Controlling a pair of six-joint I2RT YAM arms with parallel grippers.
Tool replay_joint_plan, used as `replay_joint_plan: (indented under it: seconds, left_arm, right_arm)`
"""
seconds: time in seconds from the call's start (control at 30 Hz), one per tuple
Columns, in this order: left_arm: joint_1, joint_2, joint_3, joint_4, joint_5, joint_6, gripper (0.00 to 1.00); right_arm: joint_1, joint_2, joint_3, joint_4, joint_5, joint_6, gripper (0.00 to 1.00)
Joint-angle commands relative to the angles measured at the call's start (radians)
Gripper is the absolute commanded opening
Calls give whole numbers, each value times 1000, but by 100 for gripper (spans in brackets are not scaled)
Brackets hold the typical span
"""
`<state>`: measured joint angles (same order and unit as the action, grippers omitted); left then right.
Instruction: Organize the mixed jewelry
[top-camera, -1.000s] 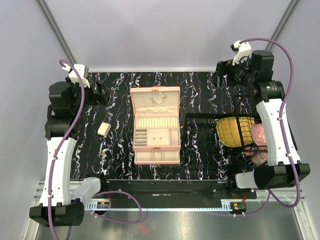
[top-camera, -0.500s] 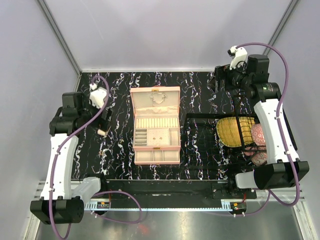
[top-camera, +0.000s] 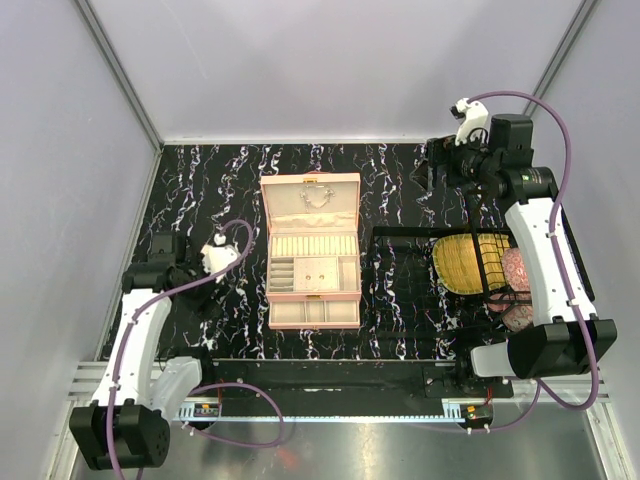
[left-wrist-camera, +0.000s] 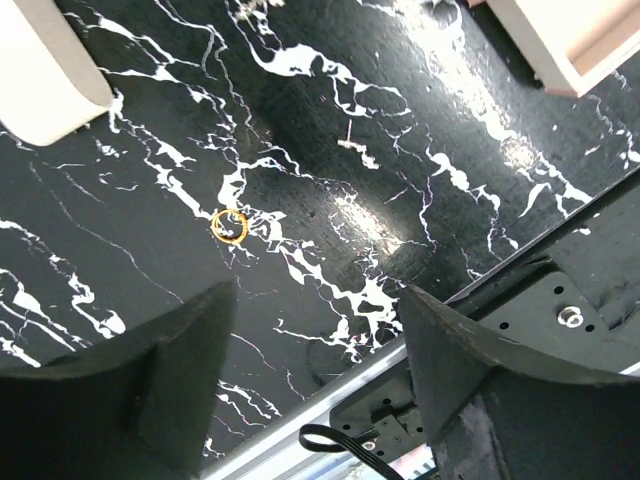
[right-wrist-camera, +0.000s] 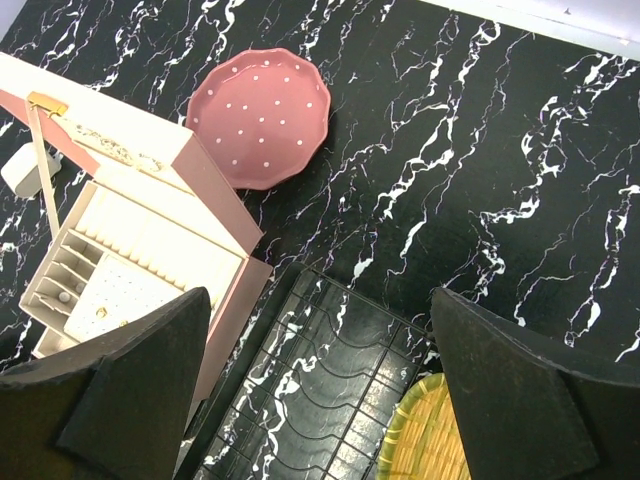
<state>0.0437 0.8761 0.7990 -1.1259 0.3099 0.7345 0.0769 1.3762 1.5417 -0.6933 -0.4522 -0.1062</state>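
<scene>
A small gold ring (left-wrist-camera: 230, 226) lies on the black marble table (left-wrist-camera: 120, 200), with a tiny silver piece (left-wrist-camera: 350, 145) a little farther off. My left gripper (left-wrist-camera: 318, 292) hovers just short of the ring, open, with nothing between its fingers; from above the left gripper (top-camera: 204, 290) sits left of the pink case (top-camera: 311, 250). The case stands open, and a thin chain (top-camera: 316, 195) shows in its lid and dot-sized studs (right-wrist-camera: 100, 312) in its cream tray. My right gripper (right-wrist-camera: 322, 292) is open and empty, high at the back right; seen from above, the right gripper (top-camera: 435, 165) is far from the case.
A cream block (left-wrist-camera: 50, 90) lies beyond the ring. A black wire rack (top-camera: 420, 280) at the right holds a yellow woven basket (top-camera: 470, 262) and pink items (top-camera: 518, 270). A pink dotted dish (right-wrist-camera: 258, 115) shows beside the case lid. The table's near rail (left-wrist-camera: 300, 430) is close to my left fingers.
My left arm swung from the back left down toward the near edge, left of the case, and its jaws narrowed a little. The right arm shifted only slightly.
</scene>
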Motion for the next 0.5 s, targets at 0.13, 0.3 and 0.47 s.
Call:
replay_joint_plan:
  seconds: [0.13, 0.3, 0.47]
  left_arm:
    - [2, 41, -101, 90, -34, 74, 59]
    - [2, 89, -130, 143, -43, 74, 55]
    - [1, 144, -147, 201, -63, 75, 49]
  right_arm:
    - [11, -3, -12, 15, -45, 2, 96]
    - [11, -3, -18, 17, -54, -1, 96]
    - [11, -3, -20, 15, -63, -3, 97]
